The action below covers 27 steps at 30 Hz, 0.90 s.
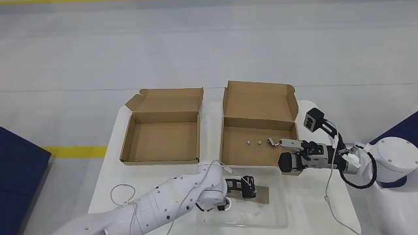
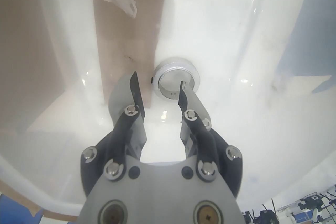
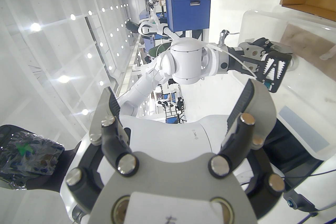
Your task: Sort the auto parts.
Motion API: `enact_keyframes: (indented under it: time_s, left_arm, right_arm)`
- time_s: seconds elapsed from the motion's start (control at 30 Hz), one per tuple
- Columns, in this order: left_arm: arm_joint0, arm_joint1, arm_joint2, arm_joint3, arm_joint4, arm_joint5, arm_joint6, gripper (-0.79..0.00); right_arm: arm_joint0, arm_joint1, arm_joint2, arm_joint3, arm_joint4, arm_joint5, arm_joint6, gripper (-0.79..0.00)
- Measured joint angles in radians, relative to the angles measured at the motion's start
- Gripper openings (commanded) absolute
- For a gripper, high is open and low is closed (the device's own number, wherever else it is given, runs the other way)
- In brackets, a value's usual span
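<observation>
Metal ring (image 2: 175,64), lying in the clear tray (image 1: 274,217) at 6 o'clock from the right box (image 1: 238,153), is risking skidding away if the open left gripper (image 2: 158,80) straddling its smooth wall closes off-centre, while the right gripper (image 3: 178,86) is hanging open, empty

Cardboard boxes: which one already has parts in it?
The box on the robot's right: small silvery parts lie in a row on its floor, while the left box shows none.

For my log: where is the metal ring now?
Left wrist view: the metal ring lies in the clear bin, beside the brown cardboard strip, at the left gripper.
</observation>
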Motion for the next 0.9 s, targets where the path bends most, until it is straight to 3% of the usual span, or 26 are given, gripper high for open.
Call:
enact_keyframes:
  time_s: [0.37, 0.9]
  left_arm:
    - [0.003, -0.019, 0.0, 0.022, 0.012, -0.004, -0.022, -0.628]
    - [0.004, -0.045, 0.001, 0.05, 0.022, -0.02, -0.039, -0.643]
  right_arm:
    - [0.0, 0.0, 0.0, 0.0, 0.0, 0.0, 0.0, 0.0]
    - [0.0, 0.0, 0.0, 0.0, 0.0, 0.0, 0.0, 0.0]
